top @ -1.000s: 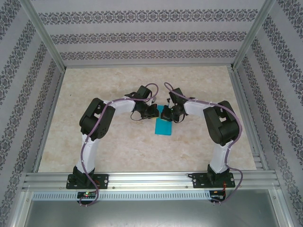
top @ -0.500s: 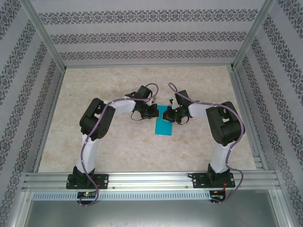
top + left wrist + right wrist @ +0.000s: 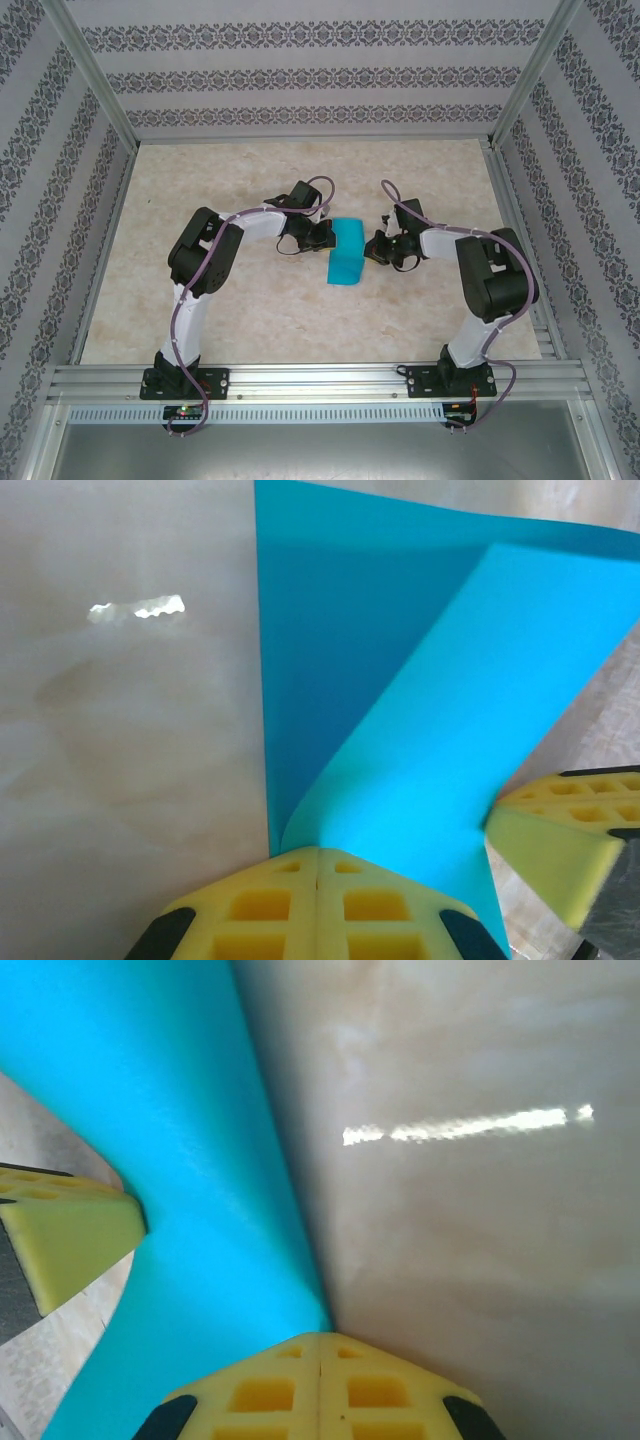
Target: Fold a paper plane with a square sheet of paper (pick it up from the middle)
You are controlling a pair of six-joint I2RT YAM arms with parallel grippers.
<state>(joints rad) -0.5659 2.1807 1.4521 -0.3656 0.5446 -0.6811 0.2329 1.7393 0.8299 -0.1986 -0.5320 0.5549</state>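
Note:
The square sheet of paper (image 3: 345,254) lies at the table's middle, teal-blue and loosely folded over, its upper flap bulging instead of lying flat. My left gripper (image 3: 324,237) is shut at the paper's left side. In the left wrist view its closed tips (image 3: 318,852) rest at the curled fold, where the flap (image 3: 440,710) rises off the lower layer. My right gripper (image 3: 381,250) is shut at the paper's right side, its closed tips (image 3: 320,1337) touching the paper's (image 3: 190,1160) edge. No paper shows between either pair of jaws.
The pale marbled tabletop (image 3: 240,310) lies open around the paper. Aluminium rails (image 3: 320,380) run along the near edge, and frame posts (image 3: 95,75) stand against the patterned walls on three sides. The left arm's elbow (image 3: 205,250) and the right arm's elbow (image 3: 495,275) flank the work area.
My right gripper has slid to the right, off the top of the paper to its right edge. The paper's upper flap has sprung up and looks wider. The left gripper has stayed put.

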